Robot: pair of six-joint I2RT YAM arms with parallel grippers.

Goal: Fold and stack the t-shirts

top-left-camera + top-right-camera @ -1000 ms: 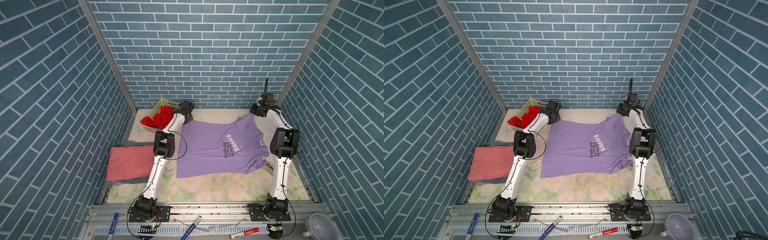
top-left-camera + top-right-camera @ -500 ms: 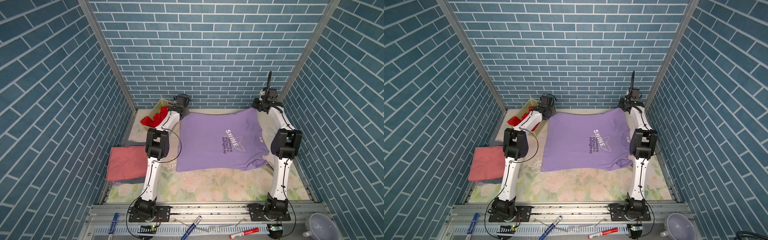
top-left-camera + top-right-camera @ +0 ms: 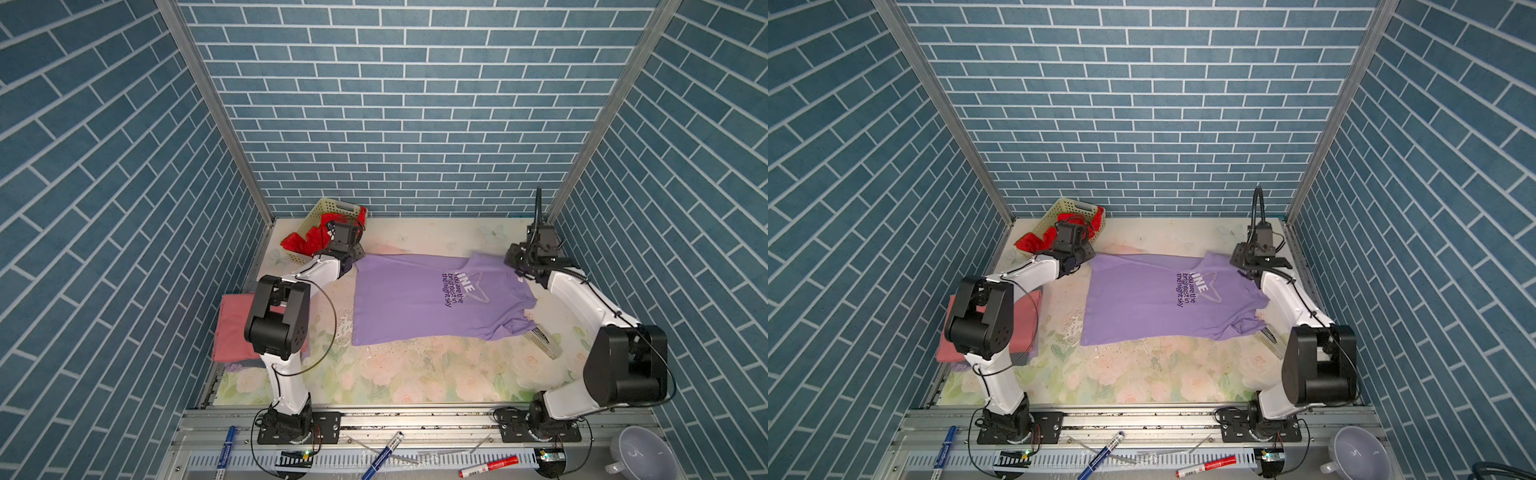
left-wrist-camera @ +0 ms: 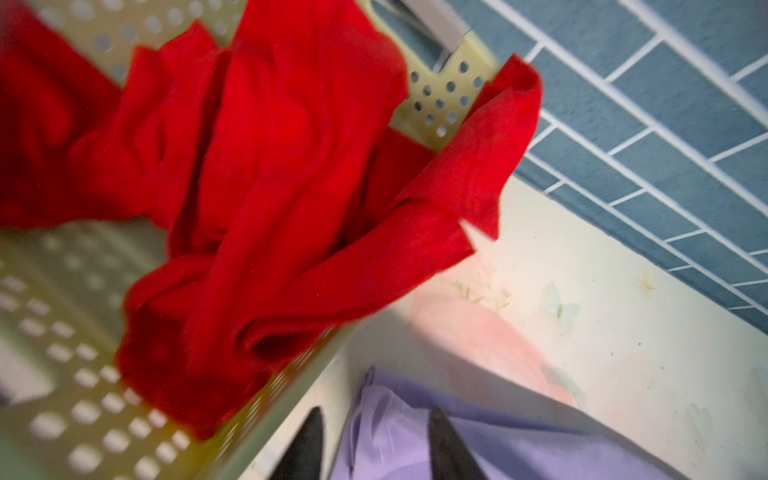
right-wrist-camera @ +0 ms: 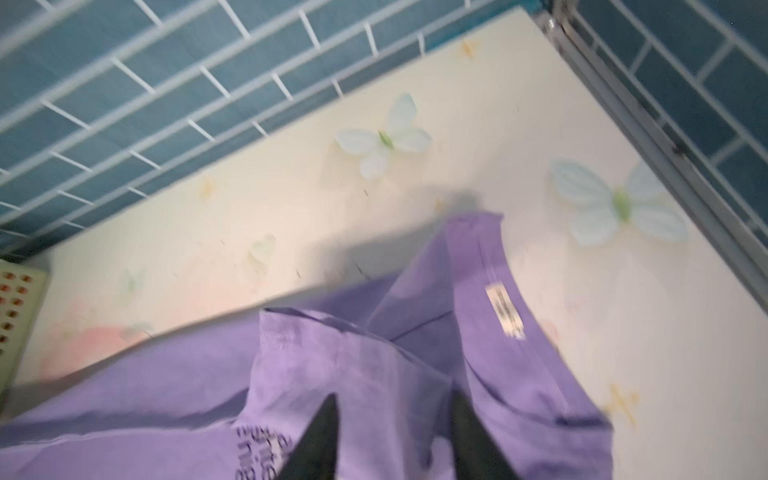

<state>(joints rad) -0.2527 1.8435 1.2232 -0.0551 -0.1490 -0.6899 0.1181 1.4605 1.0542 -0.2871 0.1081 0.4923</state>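
Note:
The lilac-purple t-shirt [image 3: 415,303] [image 3: 1142,303] lies spread on the flowered table, its print facing up and a far-right sleeve flap folded over the print's start. My left gripper [image 3: 355,254] [image 4: 376,411] is open at the shirt's far-left corner, and that corner of cloth lies below its fingers. My right gripper [image 3: 515,266] [image 5: 394,397] is open over the folded flap near the collar label. A red t-shirt [image 3: 307,241] [image 4: 270,187] is bunched in the basket. A folded salmon-pink t-shirt [image 3: 232,328] [image 3: 1025,328] lies at the left edge.
The pale yellow perforated basket [image 3: 328,206] [image 4: 440,95] stands in the far-left corner, right beside my left gripper. Brick walls close off the back and sides. A striped flat strip [image 3: 542,343] pokes out under the shirt's near-right sleeve. Markers [image 3: 382,455] and a grey bowl [image 3: 642,455] lie on the front rail.
Both grippers, shut on the purple shirt's far edge before, pulled it toward the back wall and have opened. The shirt now lies flat, with the right flap fallen over the print.

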